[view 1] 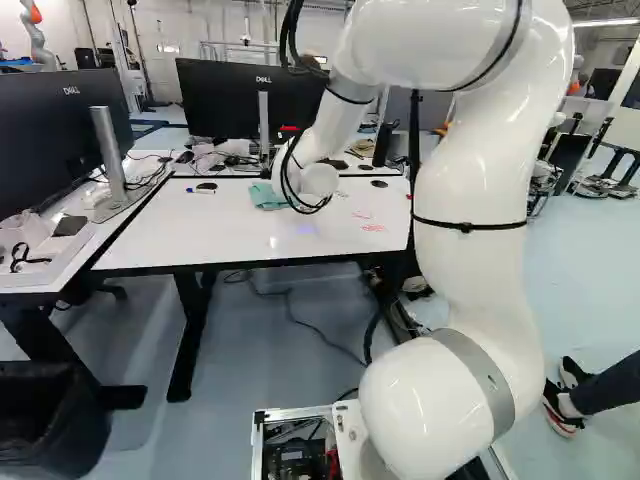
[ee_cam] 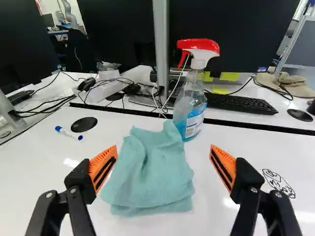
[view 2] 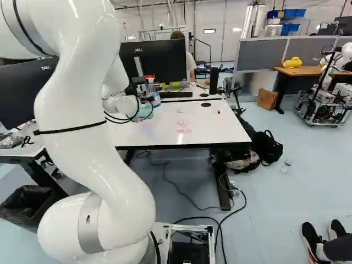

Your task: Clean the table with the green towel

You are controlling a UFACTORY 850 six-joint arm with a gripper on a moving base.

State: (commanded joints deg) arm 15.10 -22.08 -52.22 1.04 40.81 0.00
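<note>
My fingers (ee_cam: 80, 178) are black, and their pads (ee_cam: 104, 164) are orange with black stripes. Seen between them in the wrist view, the towel (ee_cam: 147, 172) is plain pale blue-green. Behind it, the spray bottle (ee_cam: 189, 108) has a red and white head, and the liquid is blue. The table (view 2: 225, 129) is white with black edge, and red marks (view 2: 183, 126) are at the centre of the right base view. At its upper right, I see blue bins (view 2: 295, 12) and one yellow thing (view 2: 292, 62).

Pale blue floor (view 2: 264, 192); white wall (view 2: 223, 47); grey partitions (view 2: 261, 55) behind wooden-topped desk (view 2: 300, 70); bright strip light (view 1: 605, 22) overhead.
</note>
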